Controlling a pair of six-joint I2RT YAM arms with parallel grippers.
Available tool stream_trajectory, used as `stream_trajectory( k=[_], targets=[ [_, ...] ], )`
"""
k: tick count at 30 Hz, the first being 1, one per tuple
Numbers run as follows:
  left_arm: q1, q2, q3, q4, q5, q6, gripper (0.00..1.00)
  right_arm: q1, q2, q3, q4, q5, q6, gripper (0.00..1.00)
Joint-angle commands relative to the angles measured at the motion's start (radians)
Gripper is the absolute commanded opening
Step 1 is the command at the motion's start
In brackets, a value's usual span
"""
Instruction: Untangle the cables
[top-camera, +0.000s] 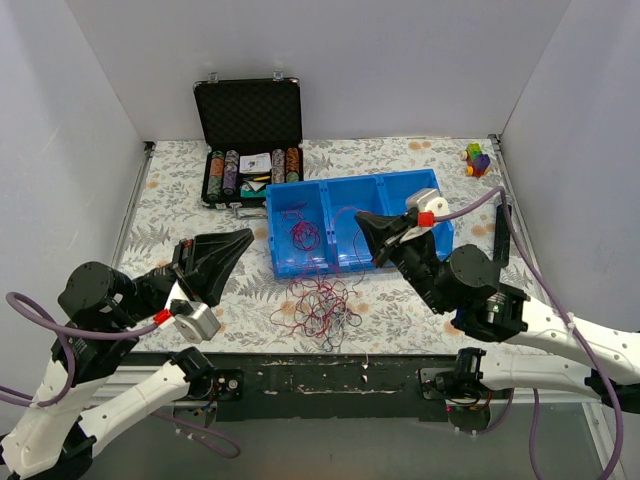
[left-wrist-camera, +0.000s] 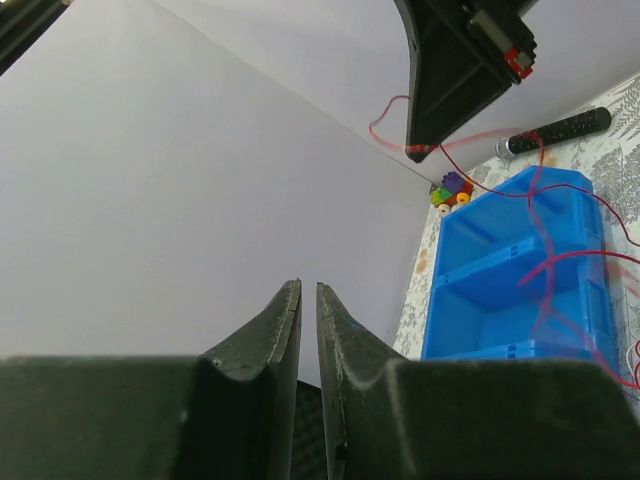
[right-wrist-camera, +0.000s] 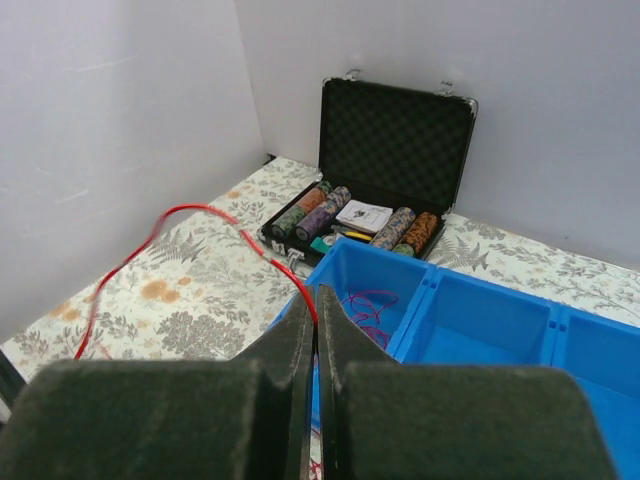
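Note:
A tangle of thin red, purple and white cables (top-camera: 315, 305) lies on the table just in front of the blue bin (top-camera: 420, 182). A purple cable (top-camera: 303, 232) lies in the bin's left compartment and also shows in the right wrist view (right-wrist-camera: 365, 305). My right gripper (top-camera: 362, 217) hovers over the bin's middle, shut on a red cable (right-wrist-camera: 200, 210) that arcs away to the left from its tips (right-wrist-camera: 317, 292). My left gripper (top-camera: 240, 240) is raised left of the bin. Its jaws (left-wrist-camera: 308, 285) are nearly together with nothing between them.
An open black case of poker chips (top-camera: 250, 140) stands behind the bin at the back left. Small coloured toy blocks (top-camera: 477, 158) sit at the back right. A black bar (top-camera: 500, 225) lies along the right edge. White walls enclose the table.

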Motion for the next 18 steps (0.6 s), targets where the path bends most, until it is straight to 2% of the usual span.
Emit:
stream_trajectory(
  k=[1, 7, 14, 18],
  targets=[
    [-0.003, -0.007, -0.016, -0.024, -0.038, 0.008, 0.1, 0.004, -0.024, 0.021, 0.012, 0.05, -0.052, 0.01],
    [-0.003, -0.002, -0.015, -0.026, 0.0, -0.009, 0.11, 0.006, 0.016, 0.109, -0.009, -0.053, -0.066, 0.01],
    [-0.003, 0.012, -0.019, -0.037, 0.055, -0.05, 0.28, 0.004, 0.065, 0.187, 0.011, -0.081, -0.101, 0.01],
    [-0.003, 0.016, -0.059, -0.07, 0.121, -0.093, 0.32, 0.004, 0.088, 0.253, 0.045, -0.101, -0.124, 0.01]
  ],
)
